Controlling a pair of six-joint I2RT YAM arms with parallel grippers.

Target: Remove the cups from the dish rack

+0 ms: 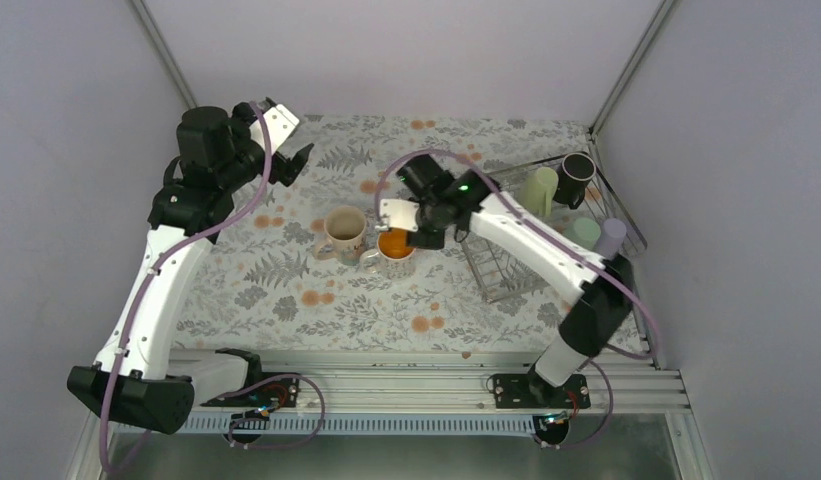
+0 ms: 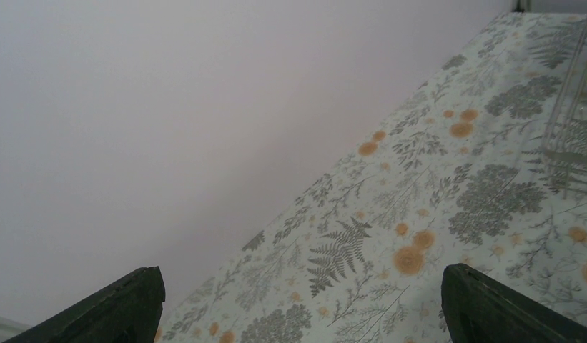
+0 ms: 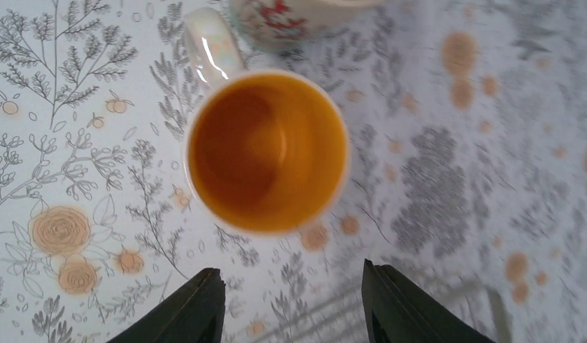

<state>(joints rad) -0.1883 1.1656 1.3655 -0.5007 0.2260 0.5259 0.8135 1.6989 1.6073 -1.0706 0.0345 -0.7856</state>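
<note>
Your right wrist view shows the right gripper (image 3: 292,275) with its jaws apart and the upright patterned ceramic mug with orange inside (image 3: 267,151) just ahead of them. The overhead view places that mug mid-way across the floral surface (image 1: 286,300), with the silver wire dish rack (image 1: 501,275) at the right edge. The left gripper (image 2: 302,275) is spread wide and empty.

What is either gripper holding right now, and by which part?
Nothing is held. The right gripper has its jaws apart, and the mug with the orange inside stands free beyond them. The left gripper is open over the tablecloth.

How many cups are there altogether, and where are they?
6. Two stand on the table: a cream mug and an orange-lined mug. Four are in the rack: pale green mug, black mug, green tumbler, lavender tumbler. The arm may hide more.
</note>
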